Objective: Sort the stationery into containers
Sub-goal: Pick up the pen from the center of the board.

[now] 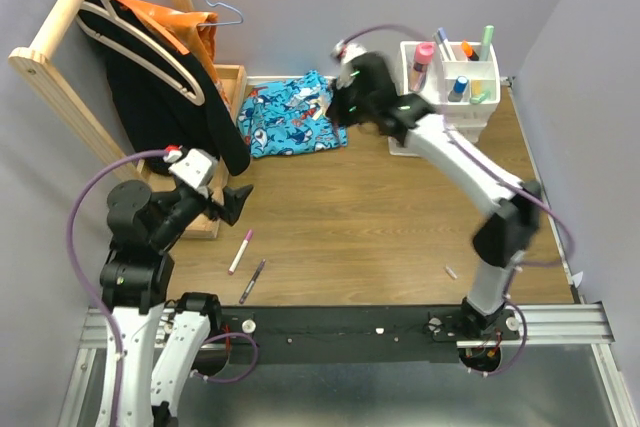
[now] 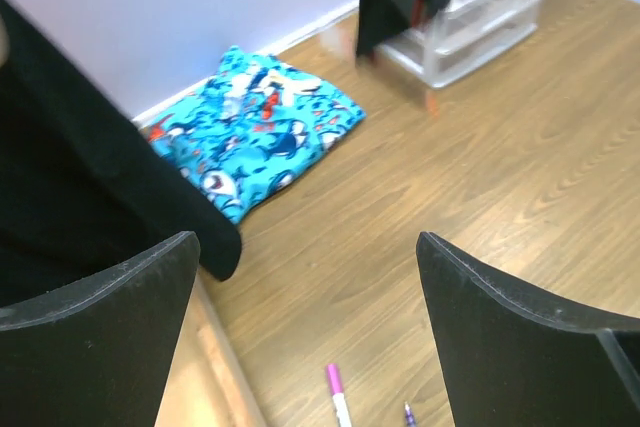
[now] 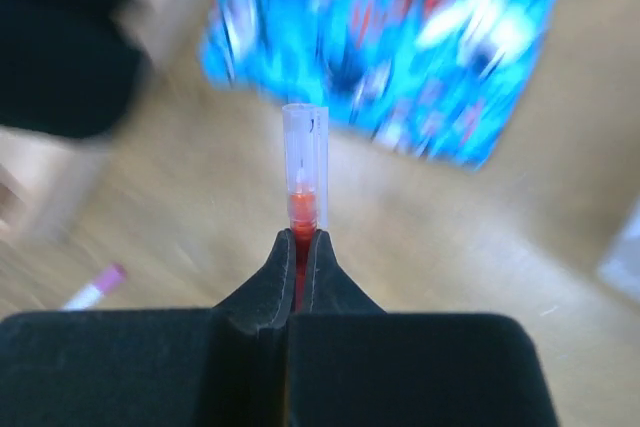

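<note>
Since the right arm is smeared with motion in the top view, I can't make out the pen there, only the right gripper point(image 1: 347, 75) just left of the white organiser point(image 1: 470, 112). Right wrist view settles it: right gripper point(image 3: 301, 243) fingers point(image 3: 275, 282) pressed together, pinching an orange pen point(image 3: 304, 152). Lower barrel hidden between the pads. What shows is an orange body and a clear cap. Long axis runs straight out from the fingers, capped end away from the gripper, toward the blurred blue cloth point(image 3: 400, 37). The pen is off the table.

Organiser compartments hold a pink tube point(image 1: 424, 55), an orange marker point(image 1: 467, 49), a green pen point(image 1: 486, 42) and a blue-capped one point(image 1: 459, 85).

Left gripper point(image 2: 305, 277) fingers point(image 2: 100, 347) spread wide, holding nothing. A pink-tipped pen point(image 1: 240, 251) and a dark pen point(image 1: 252, 281) lie on the table point(image 1: 380, 207) beside it, both cut off by the bottom edge of the left wrist view. A small pale bit point(image 1: 451, 272) lies near the right base, too small to identify.
</note>
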